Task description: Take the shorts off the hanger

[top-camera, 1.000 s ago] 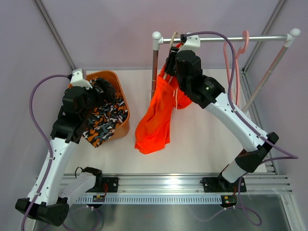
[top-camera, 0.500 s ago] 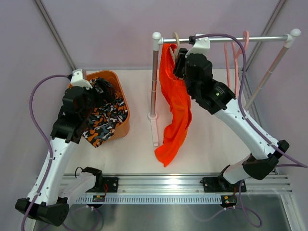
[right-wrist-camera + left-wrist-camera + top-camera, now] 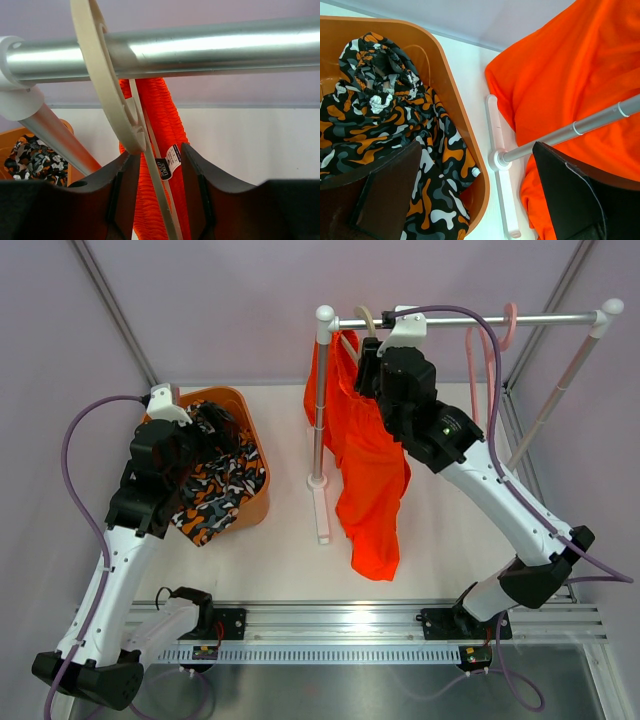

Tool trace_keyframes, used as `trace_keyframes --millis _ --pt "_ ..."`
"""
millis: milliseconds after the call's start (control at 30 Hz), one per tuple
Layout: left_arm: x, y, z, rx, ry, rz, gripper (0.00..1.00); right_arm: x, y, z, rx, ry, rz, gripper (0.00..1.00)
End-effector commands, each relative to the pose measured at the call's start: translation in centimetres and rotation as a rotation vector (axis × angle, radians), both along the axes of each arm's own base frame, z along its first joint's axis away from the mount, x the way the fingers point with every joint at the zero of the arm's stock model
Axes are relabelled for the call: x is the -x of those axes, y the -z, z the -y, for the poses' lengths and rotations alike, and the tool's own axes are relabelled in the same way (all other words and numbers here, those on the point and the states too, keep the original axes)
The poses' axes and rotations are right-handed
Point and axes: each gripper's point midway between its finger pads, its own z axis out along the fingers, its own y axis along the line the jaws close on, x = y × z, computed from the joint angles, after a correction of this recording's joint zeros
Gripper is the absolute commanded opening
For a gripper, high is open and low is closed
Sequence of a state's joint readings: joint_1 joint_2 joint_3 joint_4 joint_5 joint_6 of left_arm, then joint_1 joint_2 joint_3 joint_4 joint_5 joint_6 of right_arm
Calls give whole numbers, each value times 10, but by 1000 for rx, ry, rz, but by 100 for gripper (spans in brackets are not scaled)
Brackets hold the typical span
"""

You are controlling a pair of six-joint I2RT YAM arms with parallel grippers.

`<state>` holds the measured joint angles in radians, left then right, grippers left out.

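The plain orange shorts (image 3: 370, 470) hang from a cream hanger (image 3: 366, 318) hooked over the silver rail (image 3: 470, 320). My right gripper (image 3: 374, 362) is up at the rail. In the right wrist view its fingers (image 3: 159, 155) are part open around the cream hanger's arm (image 3: 107, 95). The camouflage shorts (image 3: 215, 490) lie in the orange basket (image 3: 235, 395). My left gripper (image 3: 205, 425) hovers over that basket, open and empty (image 3: 477, 150). The left wrist view shows the camouflage shorts (image 3: 380, 115) and the orange shorts (image 3: 580, 75).
The rack's left post (image 3: 322, 390) stands on a white foot (image 3: 318, 485) between the basket and the orange shorts; the foot also shows in the left wrist view (image 3: 497, 160). Pink hangers (image 3: 495, 350) hang further right on the rail. Walls close in at the back and sides.
My right gripper rose and moved slightly right along the rail. The orange shorts swung from the left front to hang straight down under it. The left arm has not moved.
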<state>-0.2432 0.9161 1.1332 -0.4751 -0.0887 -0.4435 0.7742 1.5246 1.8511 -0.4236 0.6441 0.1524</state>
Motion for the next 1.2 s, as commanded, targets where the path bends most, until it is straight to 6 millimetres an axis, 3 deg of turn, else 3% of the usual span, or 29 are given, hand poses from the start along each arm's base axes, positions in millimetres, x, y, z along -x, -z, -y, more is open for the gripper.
trace_keyframes --millis 0,267,467,667,1167 --pt "0 -10 4 5 24 52 99 14 -29 9 -65 -17 64 47" --pt "0 -10 5 10 25 51 99 32 -43 24 -93 -34 86 51" --pt "-1 -8 5 9 25 47 99 33 -38 6 -58 -126 68 53" --pt "0 -9 4 4 24 50 99 26 -30 -11 -32 -225 39 55" --pt "1 -10 3 0 22 53 99 -9 -6 -20 22 -249 19 52"
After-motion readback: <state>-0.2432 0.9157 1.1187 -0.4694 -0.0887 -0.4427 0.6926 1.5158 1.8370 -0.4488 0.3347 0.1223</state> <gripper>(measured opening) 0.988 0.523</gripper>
